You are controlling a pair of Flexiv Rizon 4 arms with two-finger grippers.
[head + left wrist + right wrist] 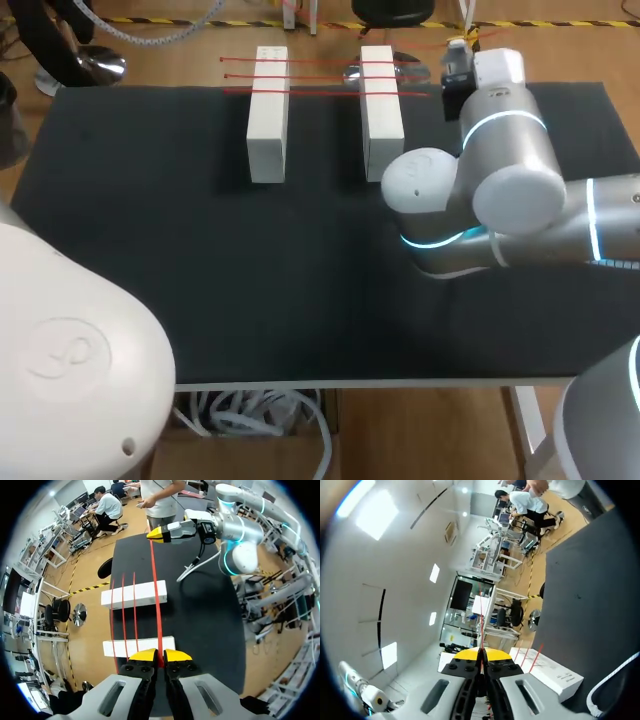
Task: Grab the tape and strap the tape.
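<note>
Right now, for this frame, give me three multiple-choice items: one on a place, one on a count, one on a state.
1. Where does the red tape run?
A. Across both white blocks
B. Coiled in a heap
C. Beneath the blocks

2. How many white blocks are there?
A. One
B. Two
C. Four

3. The left claw is:
A. wide open
B. shut on the red tape
C. shut on a block

Answers: 1 A, the left wrist view shows the strand crossing over both blocks. 2 B, the head view shows two standing side by side, apart. 3 B, its yellow tips pinch the tape from both sides.
</note>
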